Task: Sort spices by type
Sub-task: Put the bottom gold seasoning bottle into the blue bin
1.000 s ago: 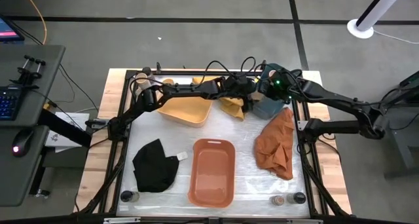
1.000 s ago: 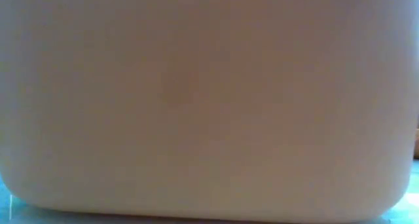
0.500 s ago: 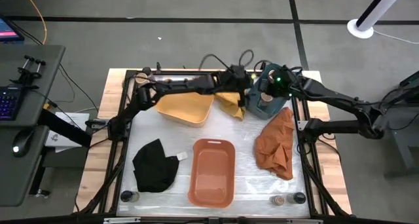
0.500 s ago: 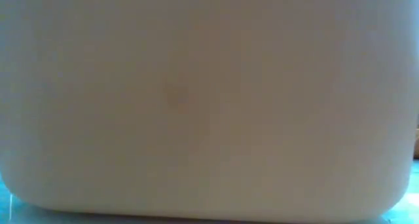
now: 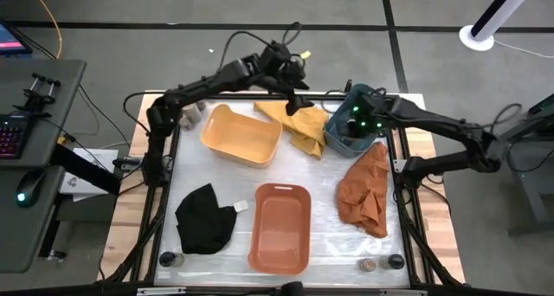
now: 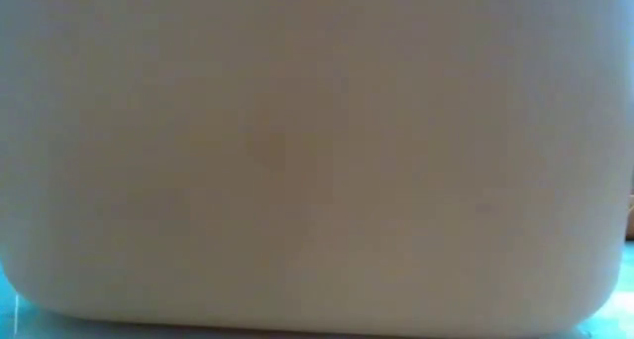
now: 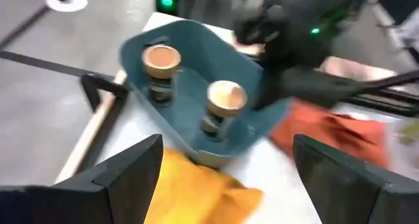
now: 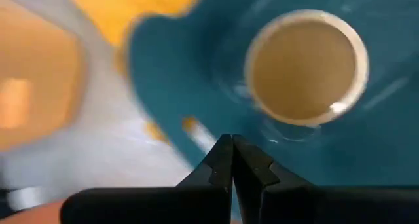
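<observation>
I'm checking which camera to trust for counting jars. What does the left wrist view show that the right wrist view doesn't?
Only the left wrist view shows two tan-topped jars standing apart in the blue tub, plus the orange cloth and the open left tool. Only the right wrist view shows the shut right tool at the tub's rim and the yellow tub. Both show the blue tub, a tan-topped jar and the yellow cloth.

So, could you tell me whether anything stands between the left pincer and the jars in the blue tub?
Nothing visible does: the open left pincer faces both jars, with the right arm beside the blue tub.
</observation>
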You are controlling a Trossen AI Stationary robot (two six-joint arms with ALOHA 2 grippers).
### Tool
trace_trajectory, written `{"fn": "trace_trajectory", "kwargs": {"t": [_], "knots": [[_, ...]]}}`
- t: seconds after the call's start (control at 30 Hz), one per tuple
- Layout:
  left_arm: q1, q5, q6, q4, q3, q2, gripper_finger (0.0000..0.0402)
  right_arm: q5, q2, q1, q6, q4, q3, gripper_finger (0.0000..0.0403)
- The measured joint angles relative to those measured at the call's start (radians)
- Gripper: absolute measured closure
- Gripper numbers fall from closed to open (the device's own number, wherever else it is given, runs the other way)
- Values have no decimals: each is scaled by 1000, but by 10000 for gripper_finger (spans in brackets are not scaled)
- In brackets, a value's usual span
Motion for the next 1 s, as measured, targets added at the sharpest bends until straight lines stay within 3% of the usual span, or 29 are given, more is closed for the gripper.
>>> {"fn": "trace_trajectory", "kwargs": {"t": [0.1,0.33,0.77,1.0], "knots": [[-2,45,-1,-17,0,-39,78,2,61,11,0,4,0,403],[-24,43,-18,-21,0,-116,78,66,129,17,4,2,0,403],[-23,39,-44,-37,-1,-307,78,206,132,-87,8,9,-1,403],[-8,-1,-22,-62,-1,-462,78,220,131,-137,0,-21,-1,403]]}}
